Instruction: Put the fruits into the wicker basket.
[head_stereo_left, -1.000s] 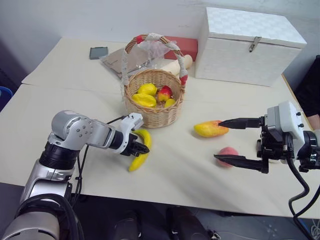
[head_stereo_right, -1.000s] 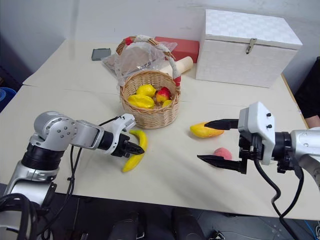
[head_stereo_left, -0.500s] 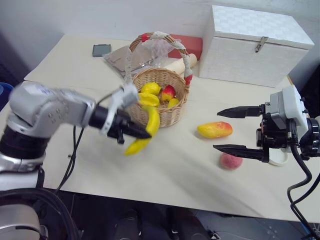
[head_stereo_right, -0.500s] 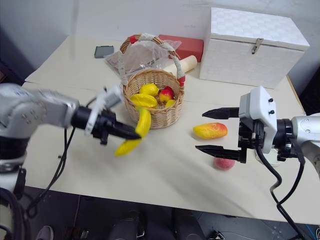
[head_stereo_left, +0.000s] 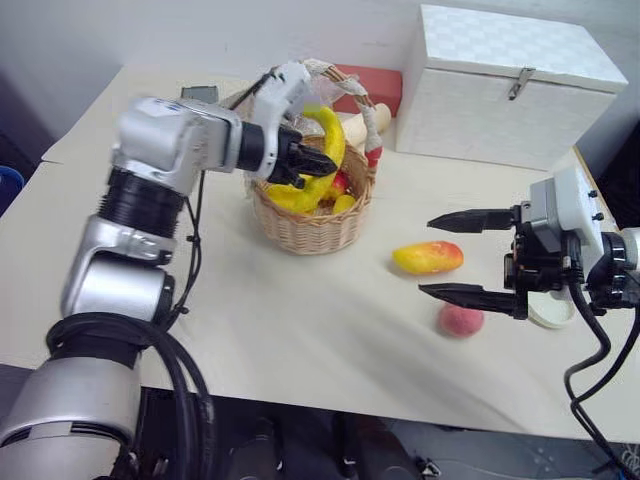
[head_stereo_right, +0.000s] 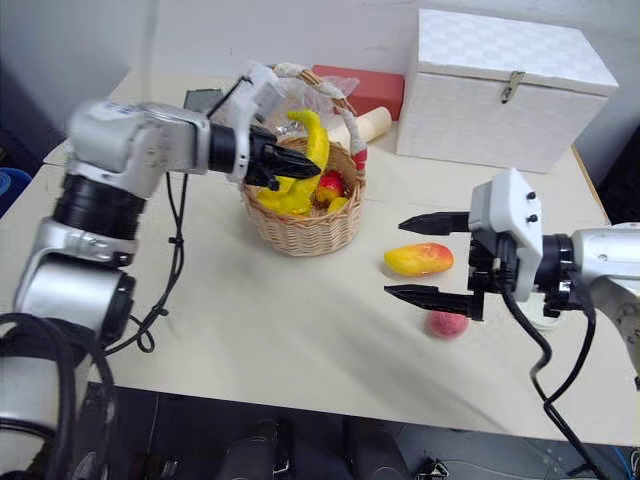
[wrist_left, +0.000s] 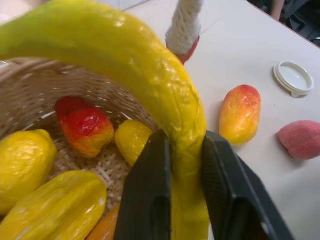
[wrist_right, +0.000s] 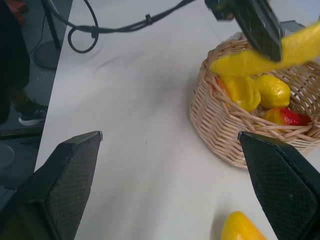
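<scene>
left wrist view puts us right up close: our left pincer (wrist_left: 182, 192) is clamped on the banana (wrist_left: 145, 75), one black finger on each side of it. the banana hangs over the open wicker basket (head_stereo_left: 318, 212), its curved end up near the white and red handle (head_stereo_left: 352, 100). down inside the basket we see other toy fruits — yellow ones and a red one.

from the head views, the basket sits on the pale worktop (head_stereo_left: 300, 320) in front of a big white box (head_stereo_left: 505, 85). the mango (head_stereo_left: 428, 257) lies on the worktop, off to the right of the basket and apart from it. the peach (head_stereo_left: 460, 320) lies near the mango, a bit closer to us. a flat white lid (head_stereo_left: 548, 310) sits just beside the peach.

our right pincer (head_stereo_left: 455, 257) hangs above the worktop with its fingers wide apart — nothing is in it. one finger reaches out above the mango, the other above the peach.
</scene>
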